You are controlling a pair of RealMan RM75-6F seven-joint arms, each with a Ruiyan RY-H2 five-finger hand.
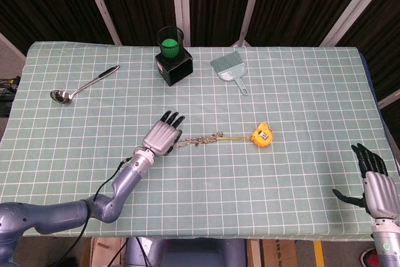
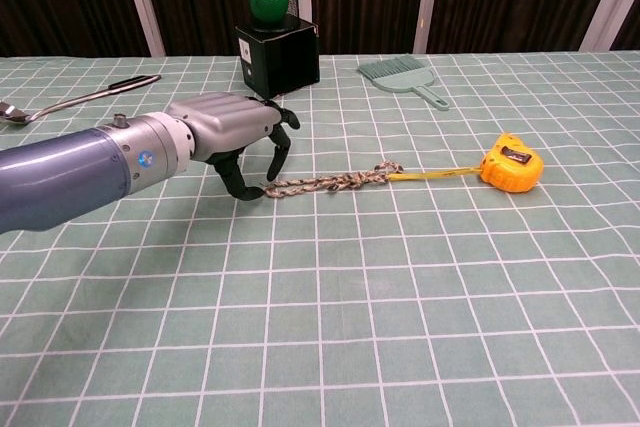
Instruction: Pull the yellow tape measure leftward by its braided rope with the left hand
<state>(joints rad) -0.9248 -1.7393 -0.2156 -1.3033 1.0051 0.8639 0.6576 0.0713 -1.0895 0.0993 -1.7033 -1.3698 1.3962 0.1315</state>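
The left hand [image 1: 162, 136] sits low over the worktop [image 1: 300, 173], palm down, fingers spread and curved downward, holding nothing. In the chest view its thumb tip reaches the near end of the rope [image 2: 325, 183], touching it or just short of it; which one is unclear. The fingers [image 2: 283, 137] arch above that rope end without closing on it.

The rope runs away from the hand toward the right, lying flat on the checked cloth, and joins a thin yellow strip that leads to the tape measure [image 1: 262, 134]. The tape measure rests on the cloth well to the right of the left hand, at the far end of the rope.

Beyond the hand stands a black holder [image 1: 173, 59] with a green ball in it, and to its right lies a small brush [image 1: 229, 69]. A ladle [image 1: 81, 85] lies off to the hand's far left.

The right hand [image 1: 377, 187] is at the worktop's near right edge, fingers apart, empty, well apart from everything.
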